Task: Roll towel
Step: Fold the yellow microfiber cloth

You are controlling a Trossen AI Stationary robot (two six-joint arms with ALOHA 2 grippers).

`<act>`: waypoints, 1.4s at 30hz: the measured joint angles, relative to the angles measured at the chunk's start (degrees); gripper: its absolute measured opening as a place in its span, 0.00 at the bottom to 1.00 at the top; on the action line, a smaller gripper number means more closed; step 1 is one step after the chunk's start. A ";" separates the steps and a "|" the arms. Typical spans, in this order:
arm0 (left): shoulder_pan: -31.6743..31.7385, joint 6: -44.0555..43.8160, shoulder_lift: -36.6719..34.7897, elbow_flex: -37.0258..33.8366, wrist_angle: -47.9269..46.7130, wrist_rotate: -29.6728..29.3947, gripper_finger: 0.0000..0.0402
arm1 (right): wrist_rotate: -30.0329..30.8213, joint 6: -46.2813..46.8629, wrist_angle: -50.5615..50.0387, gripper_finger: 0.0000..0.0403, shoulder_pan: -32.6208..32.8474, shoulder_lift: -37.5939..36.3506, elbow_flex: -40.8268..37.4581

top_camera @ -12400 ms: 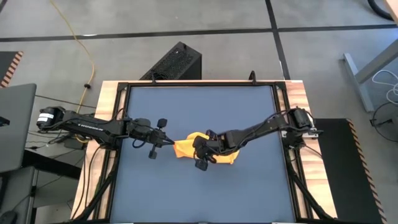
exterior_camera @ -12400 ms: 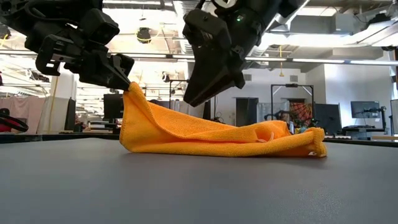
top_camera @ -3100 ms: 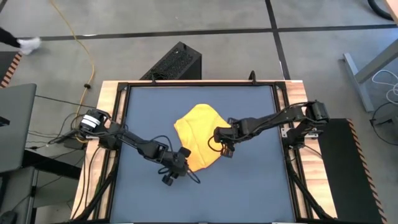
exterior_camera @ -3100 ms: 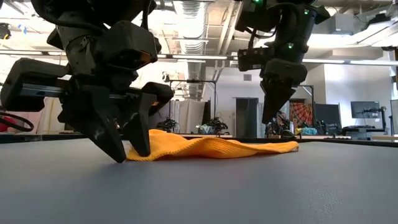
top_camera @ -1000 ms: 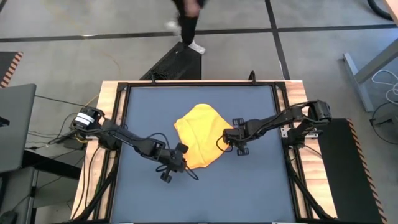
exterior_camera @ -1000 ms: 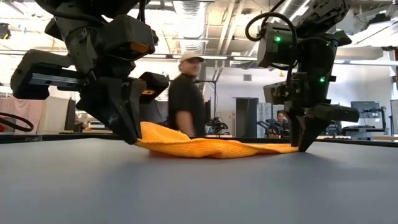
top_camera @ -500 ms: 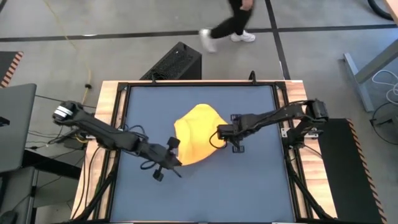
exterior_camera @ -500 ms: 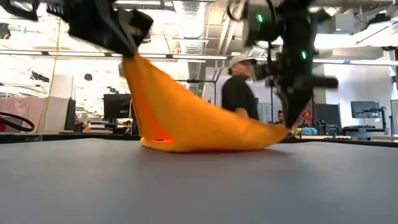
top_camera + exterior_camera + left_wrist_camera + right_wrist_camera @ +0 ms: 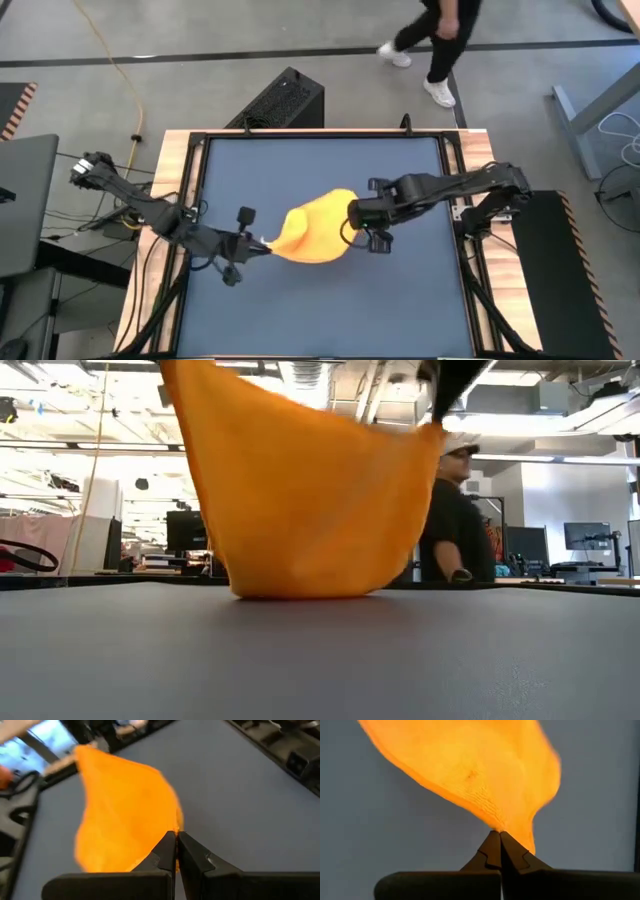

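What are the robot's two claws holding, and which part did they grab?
Both hold the bright yellow soft cloth towel: the left gripper and the right gripper each pinch an opposite edge, hanging it over the table.

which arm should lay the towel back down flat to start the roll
Neither alone, probably: the left claw and right claw are each shut on an edge of the towel, which hangs lifted between them, its bottom touching the table. Lower both together.

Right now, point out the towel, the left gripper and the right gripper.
towel [image 9: 312, 232]: high view, middle of the lifted cloth.
left gripper [image 9: 176, 840]: left wrist view, shut fingertips pinching cloth.
right gripper [image 9: 496, 836]: right wrist view, shut fingertips pinching cloth.
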 joint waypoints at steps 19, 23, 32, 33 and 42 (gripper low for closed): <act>-4.29 10.21 -17.35 0.03 2.76 -24.12 0.00 | 25.55 -7.10 3.95 0.02 6.83 -0.07 23.99; -1.31 8.15 -17.42 0.03 -3.62 -28.23 0.00 | 25.86 -2.17 -1.52 0.02 0.18 1.25 23.57; 13.64 17.75 -17.90 0.38 -2.87 -29.21 0.00 | 28.92 -2.56 -4.97 0.02 -15.47 6.95 21.19; 15.46 18.59 -18.30 0.65 -3.03 -28.41 0.00 | 28.98 -2.47 -4.99 0.02 -16.38 7.29 21.19; 22.40 -0.61 -19.54 -2.60 -18.38 3.75 0.00 | -0.72 5.40 -6.20 0.02 -12.47 8.69 14.44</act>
